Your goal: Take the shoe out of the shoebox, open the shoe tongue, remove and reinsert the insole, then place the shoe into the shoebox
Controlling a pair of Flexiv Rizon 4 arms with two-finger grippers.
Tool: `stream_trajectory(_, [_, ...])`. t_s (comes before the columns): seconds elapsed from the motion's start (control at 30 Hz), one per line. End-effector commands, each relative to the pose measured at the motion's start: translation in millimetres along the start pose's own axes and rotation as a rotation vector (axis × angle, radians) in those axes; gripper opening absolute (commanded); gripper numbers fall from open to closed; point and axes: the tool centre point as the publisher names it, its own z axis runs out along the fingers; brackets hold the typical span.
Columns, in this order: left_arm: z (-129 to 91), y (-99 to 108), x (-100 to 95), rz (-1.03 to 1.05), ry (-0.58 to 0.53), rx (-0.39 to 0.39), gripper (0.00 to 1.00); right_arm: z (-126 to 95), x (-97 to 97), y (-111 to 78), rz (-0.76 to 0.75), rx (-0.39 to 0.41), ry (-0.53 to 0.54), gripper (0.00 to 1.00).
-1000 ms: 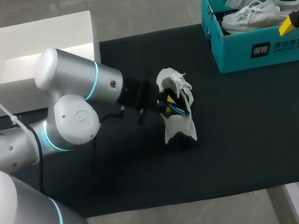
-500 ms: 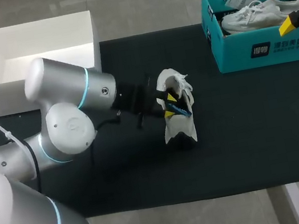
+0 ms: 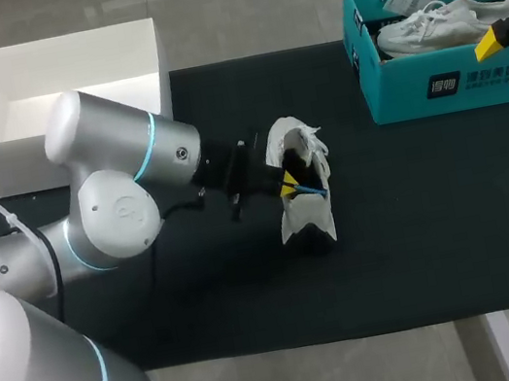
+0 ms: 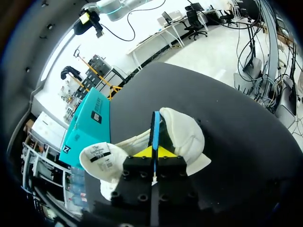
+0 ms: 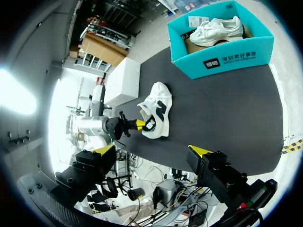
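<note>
Here the left gripper (image 4: 153, 152) has its yellow tips pressed together on a thin blue insole (image 4: 155, 125), seen edge-on and running straight out between the fingers into the mouth of the white shoe (image 3: 305, 219). The shoe lies on the black mat (image 3: 418, 221) near the middle of the table, well apart from both boxes. In the left wrist view, a white flap with a printed label (image 4: 101, 158), which looks like the tongue, is folded back beside the gripper, and the shoe's rounded white body lies just ahead of the tips.

The teal shoebox (image 3: 395, 92) sits at the far right corner of the mat with a second white shoe (image 3: 447, 21) lying inside it. An open white box (image 3: 64, 58) stands at the far left, behind the left arm.

The right gripper (image 5: 151, 150) hangs by the near side of the teal shoebox with its two fingers spread wide, holding nothing
</note>
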Motion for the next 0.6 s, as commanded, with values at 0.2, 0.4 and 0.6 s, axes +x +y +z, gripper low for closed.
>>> stream_trajectory(0.2, [14, 15, -13.6, 0.01, 0.017, -0.057, 0.0, 0, 0.2, -0.5, 0.002, -0.001, -0.004, 1.0])
stream_trajectory(0.4, [6, 25, -15.3, -0.003, -0.014, -0.087, 0.0, 0, 0.2, -0.5, 0.002, -0.001, -0.004, 1.0])
stream_trajectory(0.6, [2, 22, -12.3, -0.003, -0.005, -0.072, 0.0, 0, 0.2, -0.5, 0.002, -0.001, -0.004, 1.0])
